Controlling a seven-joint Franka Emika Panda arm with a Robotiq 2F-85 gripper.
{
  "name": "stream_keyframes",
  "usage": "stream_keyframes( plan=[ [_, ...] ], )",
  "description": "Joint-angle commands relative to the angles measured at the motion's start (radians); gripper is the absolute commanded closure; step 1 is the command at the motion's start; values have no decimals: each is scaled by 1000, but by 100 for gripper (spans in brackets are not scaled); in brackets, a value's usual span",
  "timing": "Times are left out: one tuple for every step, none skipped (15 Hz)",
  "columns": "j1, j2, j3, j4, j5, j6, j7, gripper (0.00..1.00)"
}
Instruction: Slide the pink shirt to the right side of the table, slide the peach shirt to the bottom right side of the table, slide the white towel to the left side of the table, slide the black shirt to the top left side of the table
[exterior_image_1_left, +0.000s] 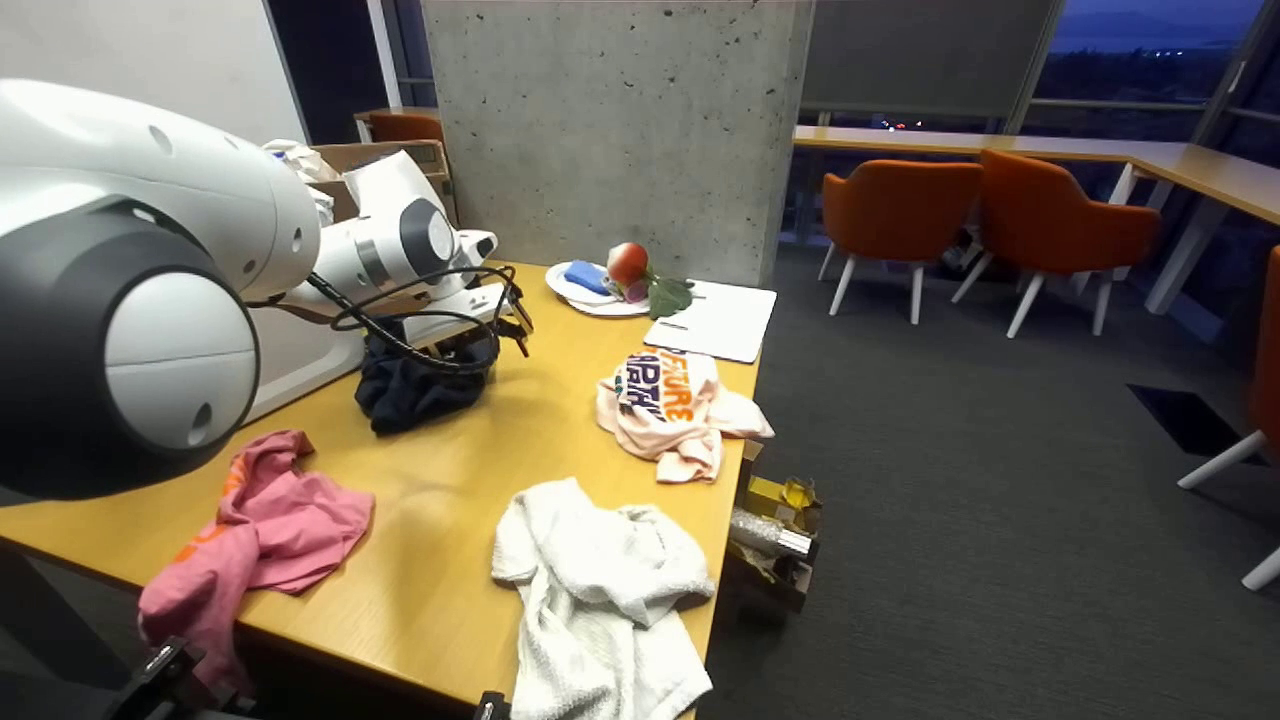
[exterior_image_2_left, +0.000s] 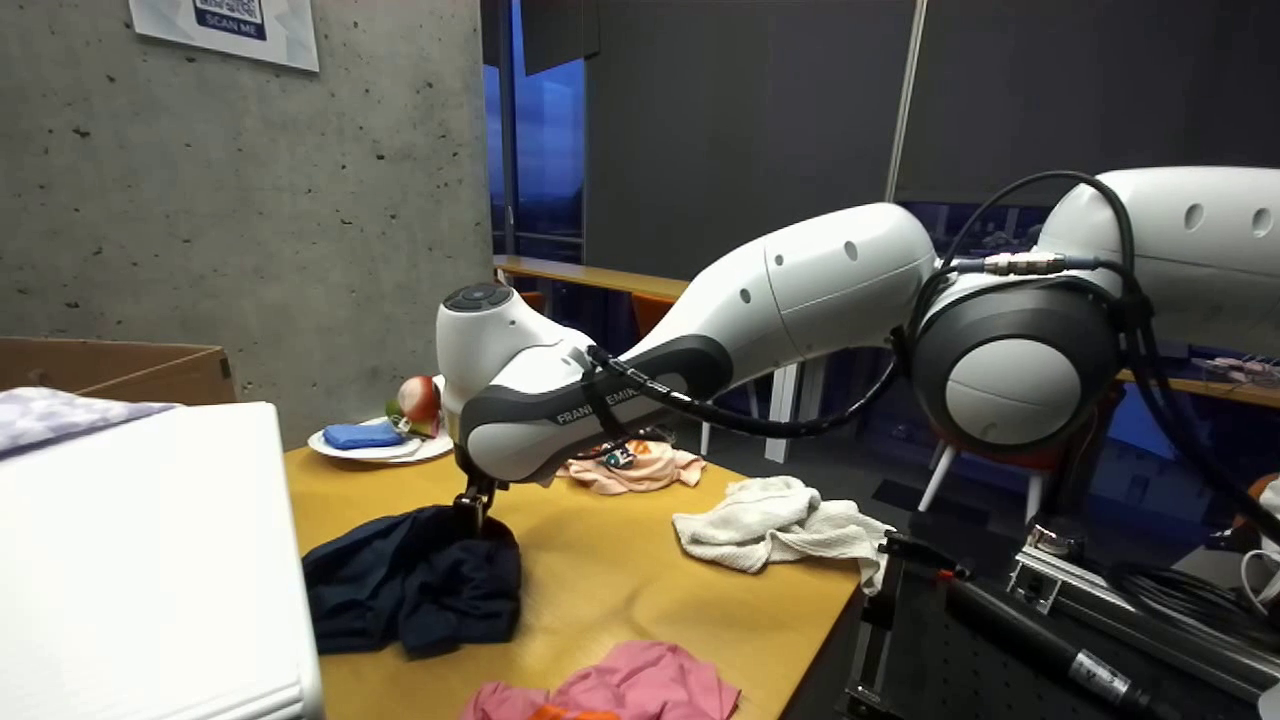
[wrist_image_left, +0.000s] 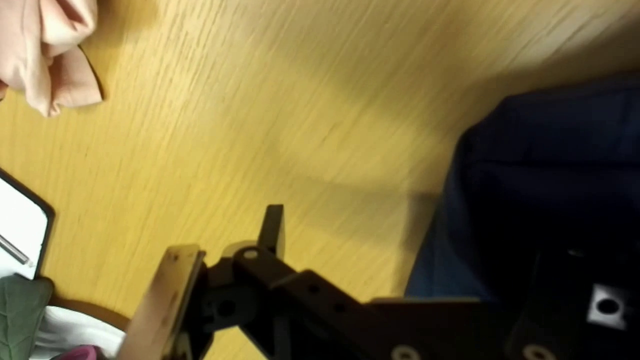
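Black shirt (exterior_image_2_left: 430, 590) directly below the hand (exterior_image_2_left: 474, 512)

State of the hand: fingers (wrist_image_left: 270, 230) spread wide. In the wrist view, the clearly visible finger stands over bare worktop (exterior_image_1_left: 480, 470), outside the edge of the black shirt. The opposite finger is dark against the cloth and only partly distinguishable. Contact between the hand and the cloth cannot be determined.

Black shirt: crumpled on the worktop, under the hand. In an exterior view, a white panel (exterior_image_2_left: 150, 560) hides part of it.

Pink shirt (exterior_image_1_left: 300, 520): in an exterior view, below and to the left of the hand. It is rumpled, bears an orange print, and hangs over the worktop edge.

White towel (exterior_image_1_left: 600, 590): in an exterior view, below and to the right of the hand, well apart from it. It lies in a loose heap; one end overhangs the edge.

Peach shirt (exterior_image_1_left: 665, 410): in an exterior view, to the right of the hand. It is bunched, with purple and orange lettering facing up.

White board (exterior_image_1_left: 735, 315): right of the hand, just beside the peach shirt. It carries a pen (wrist_image_left: 14, 250).

Plate (exterior_image_1_left: 562, 288): above and to the right of the hand in an exterior view. It carries a blue item (exterior_image_1_left: 588, 277).
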Motion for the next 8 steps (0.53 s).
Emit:
stream_keyframes(
  plan=[
    [6,24,32,61,32,-10,3,0],
    [9,23,37,66,37,-11,7,0],
    [10,24,45,70,44,-10,3,0],
    [13,25,50,77,51,-11,4,0],
    [16,24,53,81,56,-11,4,0],
    [19,24,57,88,62,-13,3,0],
    [21,25,62,97,69,-13,2,0],
    [25,25,63,102,72,-14,4,0]
  ],
)
